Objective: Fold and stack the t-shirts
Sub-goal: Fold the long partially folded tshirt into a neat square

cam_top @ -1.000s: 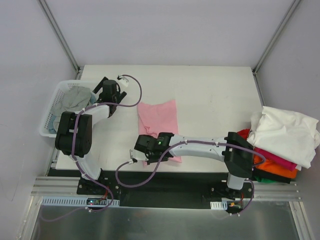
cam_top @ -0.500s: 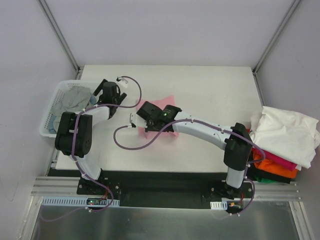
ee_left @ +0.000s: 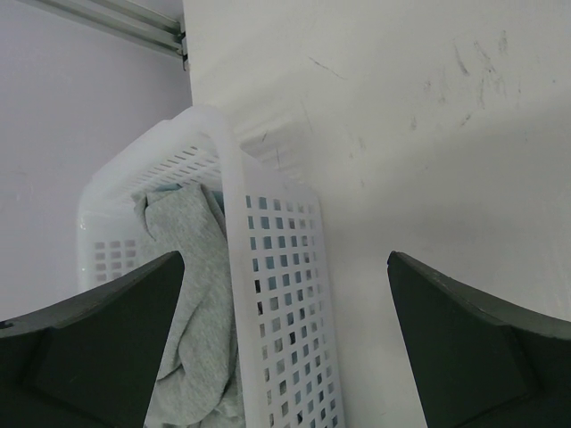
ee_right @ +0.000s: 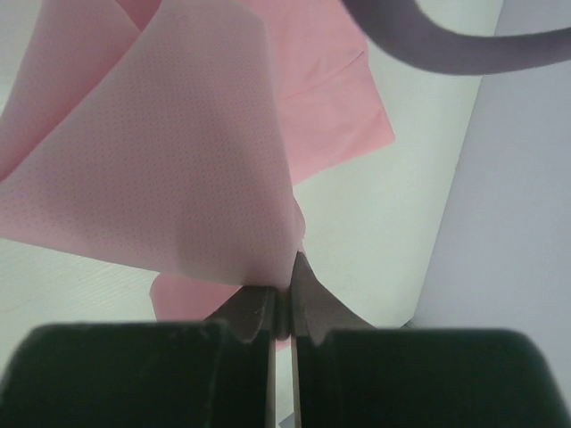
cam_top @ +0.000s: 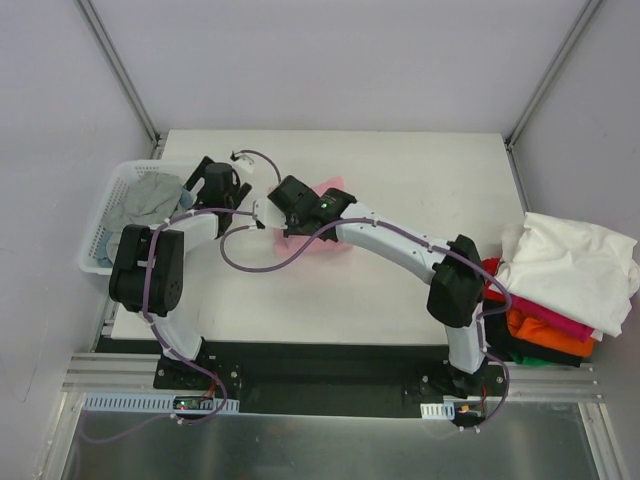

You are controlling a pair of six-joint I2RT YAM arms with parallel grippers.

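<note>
White table (cam_top: 420,200), grey walls; right gripper (ee_right: 284,308) pinches pink t-shirt (ee_right: 178,178) edge, lifted, we judge, to fold it over; left gripper (ee_left: 285,267) gapes idle over basket (ee_left: 227,169) rim.

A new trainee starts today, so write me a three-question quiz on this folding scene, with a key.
1. True or false: the left fingers are shut on the grey t-shirt.
2. Which t-shirt do the right fingers pinch? A the grey t-shirt; B the pink t-shirt; C none.
3. Fill in: the grey t-shirt lies in the white ____.

Key: 1 false, they stand open above it; 2 B; 3 basket.
</note>
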